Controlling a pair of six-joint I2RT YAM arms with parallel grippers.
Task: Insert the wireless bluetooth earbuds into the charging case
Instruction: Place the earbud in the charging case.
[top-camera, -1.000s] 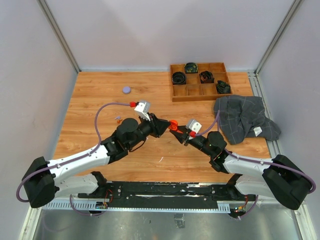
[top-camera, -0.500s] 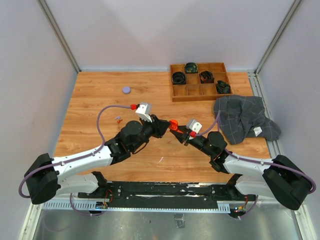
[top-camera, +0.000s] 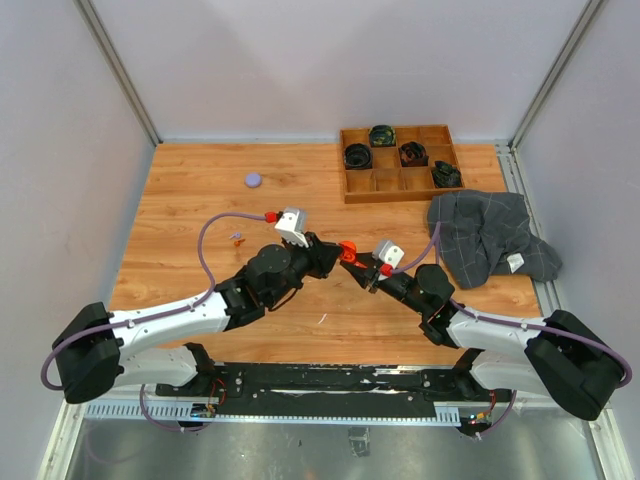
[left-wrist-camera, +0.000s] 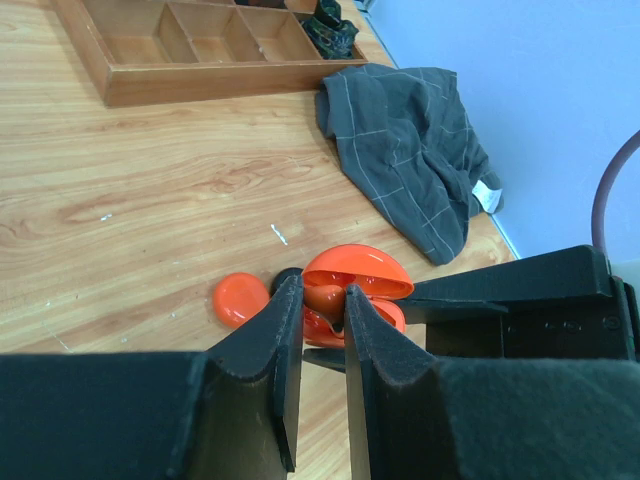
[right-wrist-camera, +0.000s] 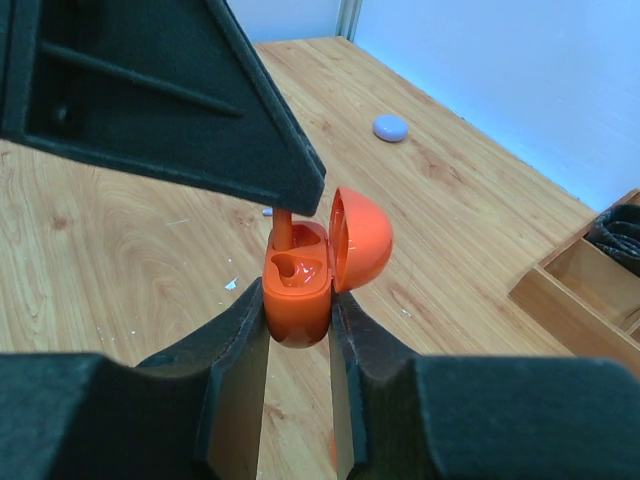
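Pinching one orange-red earbud (right-wrist-camera: 283, 228) between almost closed jaws, my left gripper (left-wrist-camera: 322, 298) has the bud's lower end at a pocket of the open orange charging case (right-wrist-camera: 297, 285). I cannot tell whether it is seated. My right gripper (right-wrist-camera: 297, 302) clamps the case's lower half from both sides and holds it up off the wooden table (top-camera: 200, 200). The lid (right-wrist-camera: 360, 238) is swung open on the side away from the left gripper.

Left of the case, a couple of tiny pieces (top-camera: 237, 238) lie on the table, too small for me to identify. Farther off to the left and back sits a round lilac case (top-camera: 253, 180). Right of the orange case lies a crumpled grey checked cloth (top-camera: 485, 235). Behind the case, to the right, stands a wooden compartment tray (top-camera: 400, 197) with dark items in four sections.
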